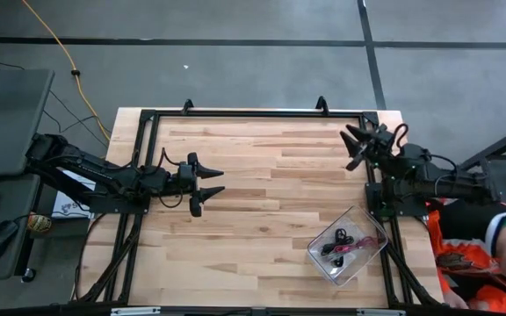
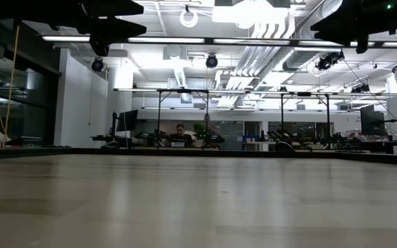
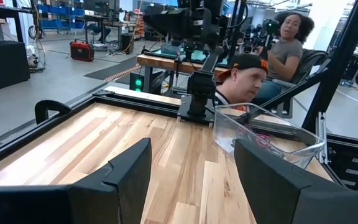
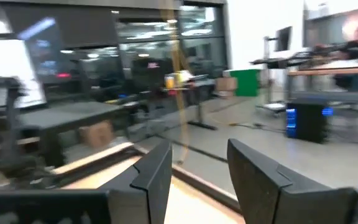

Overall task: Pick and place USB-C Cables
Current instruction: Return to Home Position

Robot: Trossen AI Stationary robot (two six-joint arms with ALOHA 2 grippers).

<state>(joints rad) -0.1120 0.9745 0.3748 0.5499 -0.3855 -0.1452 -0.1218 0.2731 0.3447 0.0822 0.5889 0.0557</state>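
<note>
table (image 1: 262, 149): open wood from centre to the 6 and 12 o'clock edges, black frame around the rim | left gripper (image 1: 220, 181): 9 o'clock side, fingers apart, holding nothing | right gripper (image 1: 348, 147): 2 o'clock corner, fingers apart, holding nothing | transparent bin (image 1: 345, 272): 4 o'clock, against right edge | USB-C Cables (image 1: 341, 244): inside bin, black and pink visible

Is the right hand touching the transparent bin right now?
Apart. In the high view the right hand sits open, well away from the transparent bin, with bare table showing between them.
</note>
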